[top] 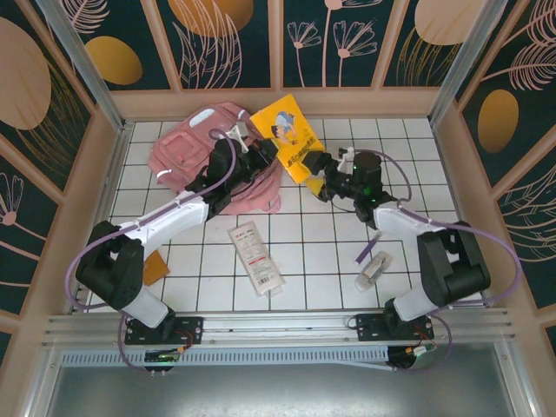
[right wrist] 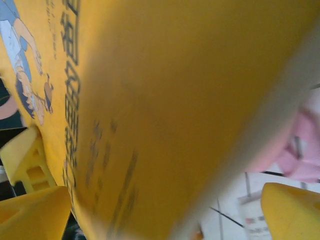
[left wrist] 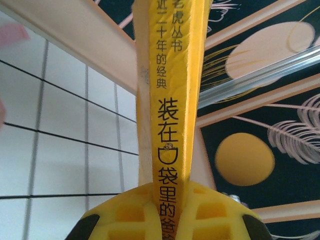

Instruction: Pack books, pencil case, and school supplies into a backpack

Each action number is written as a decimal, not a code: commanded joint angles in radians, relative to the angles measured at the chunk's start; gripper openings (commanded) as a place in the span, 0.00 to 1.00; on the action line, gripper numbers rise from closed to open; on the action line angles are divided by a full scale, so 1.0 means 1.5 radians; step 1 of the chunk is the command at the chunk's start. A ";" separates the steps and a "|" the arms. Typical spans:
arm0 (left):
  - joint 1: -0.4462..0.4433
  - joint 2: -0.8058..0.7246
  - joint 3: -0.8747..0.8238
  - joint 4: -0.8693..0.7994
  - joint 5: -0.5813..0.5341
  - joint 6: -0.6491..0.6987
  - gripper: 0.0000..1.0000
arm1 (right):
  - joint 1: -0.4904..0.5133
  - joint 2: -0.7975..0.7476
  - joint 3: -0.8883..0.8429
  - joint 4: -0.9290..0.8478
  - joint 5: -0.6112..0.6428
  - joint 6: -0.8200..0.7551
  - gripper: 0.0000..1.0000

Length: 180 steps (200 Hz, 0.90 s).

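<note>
Top view: book (top: 287, 132) is up off the tiles at the backpack's (top: 198, 146) right edge, cover facing the camera. Its long axis runs far-left to near-right, with the near corner down by the right gripper (top: 321, 176). Left gripper (top: 259, 151) is at the book's left edge.

Left wrist cam adds what the top view can't resolve: left gripper (left wrist: 172, 210) is clamped on the book (left wrist: 172, 100) at the spine, yellow fingers (left wrist: 131, 212) tight on both sides. The spine runs straight away from the lens toward the wooden frame (left wrist: 75, 35), printed text reading along it.

Right wrist cam: the cover (right wrist: 150, 100) sits close to the lens and blurred, cartoon child at upper left. Right gripper (right wrist: 160, 215) is spread wide, one finger (right wrist: 30, 212) either side of the book, not pinching it. Pink backpack fabric (right wrist: 306, 145) shows past the book's edge.

Containers: the left arm lies across the backpack, so I can't tell whether its mouth is unzipped or what's inside.

On the tiled table (top: 313, 261), well apart from the backpack:
- pencil case (top: 256, 258), flat, long axis far-left to near-right
- purple pen (top: 369, 248), on a diagonal
- tube (top: 373, 268), just beside the pen
</note>
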 commanded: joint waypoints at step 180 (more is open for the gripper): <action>0.055 0.183 0.115 -0.398 -0.102 0.828 0.59 | -0.059 -0.107 0.020 -0.064 0.079 -0.171 0.00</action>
